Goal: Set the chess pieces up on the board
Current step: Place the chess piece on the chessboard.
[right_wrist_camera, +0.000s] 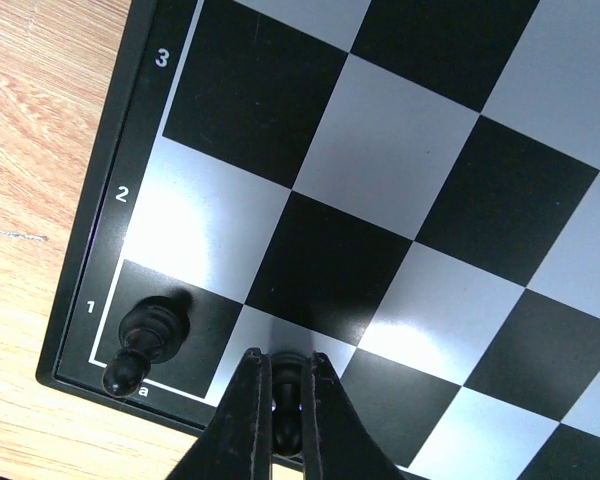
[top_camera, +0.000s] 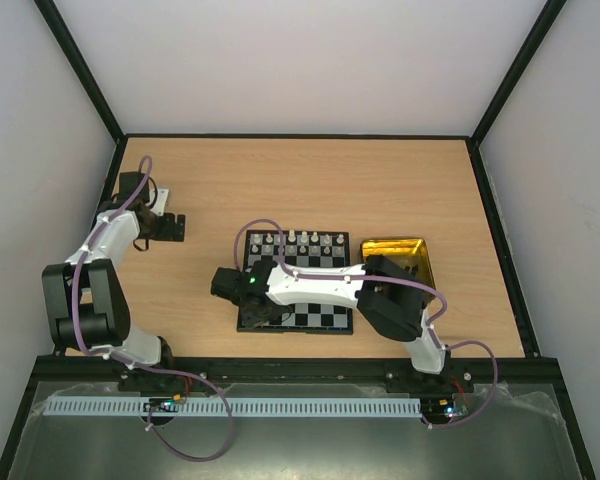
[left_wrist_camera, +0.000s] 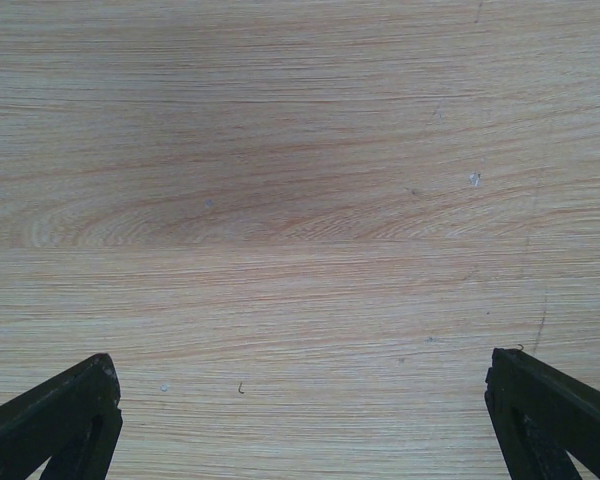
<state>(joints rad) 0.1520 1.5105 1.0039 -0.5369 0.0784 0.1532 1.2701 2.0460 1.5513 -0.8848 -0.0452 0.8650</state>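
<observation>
The board lies mid-table with a row of white chess pieces along its far edge. My right gripper reaches over the board's near left corner. In the right wrist view the right gripper is shut on a black chess piece, held upright over the silvery square beside the corner. Another black piece stands on the corner square a1 of the board. My left gripper is open over bare wood at the far left; its fingertips show nothing between them.
A shiny gold tray sits right of the board, partly under my right arm. Black frame rails edge the table on the right and left. The wooden table fills the left wrist view.
</observation>
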